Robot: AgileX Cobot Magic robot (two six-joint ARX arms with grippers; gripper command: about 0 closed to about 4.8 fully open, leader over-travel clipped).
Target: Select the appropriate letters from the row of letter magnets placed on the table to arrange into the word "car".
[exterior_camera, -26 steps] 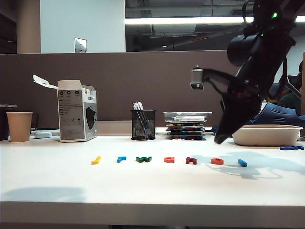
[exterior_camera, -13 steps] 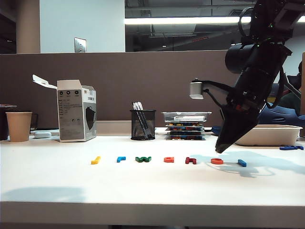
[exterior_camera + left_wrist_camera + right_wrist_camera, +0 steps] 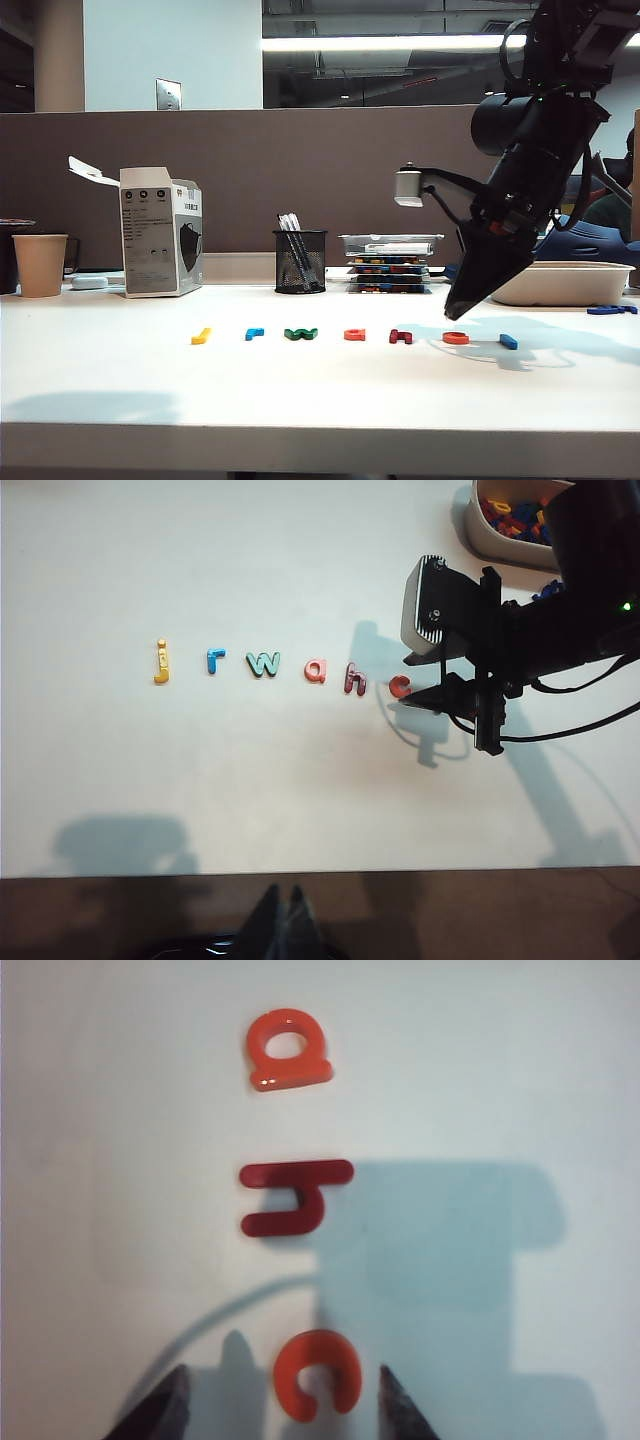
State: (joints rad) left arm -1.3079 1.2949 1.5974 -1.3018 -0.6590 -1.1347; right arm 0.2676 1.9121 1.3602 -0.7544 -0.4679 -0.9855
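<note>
Seven letter magnets lie in a row on the white table [image 3: 320,400]. The blue "r" [image 3: 255,333] [image 3: 215,661] is second from the left, the orange-red "a" [image 3: 355,334] [image 3: 287,1052] sits mid-row, and the orange-red "c" [image 3: 456,338] [image 3: 315,1372] lies further right. My right gripper [image 3: 455,312] [image 3: 283,1410] hangs open just over the "c", one finger on each side and neither touching it. My left gripper [image 3: 280,912] is shut and empty, held off the table's front edge.
The row also holds a yellow "j" [image 3: 202,336], a green "w" [image 3: 301,333], a dark red "h" [image 3: 295,1198] and a blue bar [image 3: 509,342]. Behind stand a paper cup [image 3: 41,264], a box [image 3: 160,245], a pen holder [image 3: 301,261], stacked trays [image 3: 390,262] and a white bowl [image 3: 560,283].
My right gripper has come down slightly over the "c". No letter has moved.
</note>
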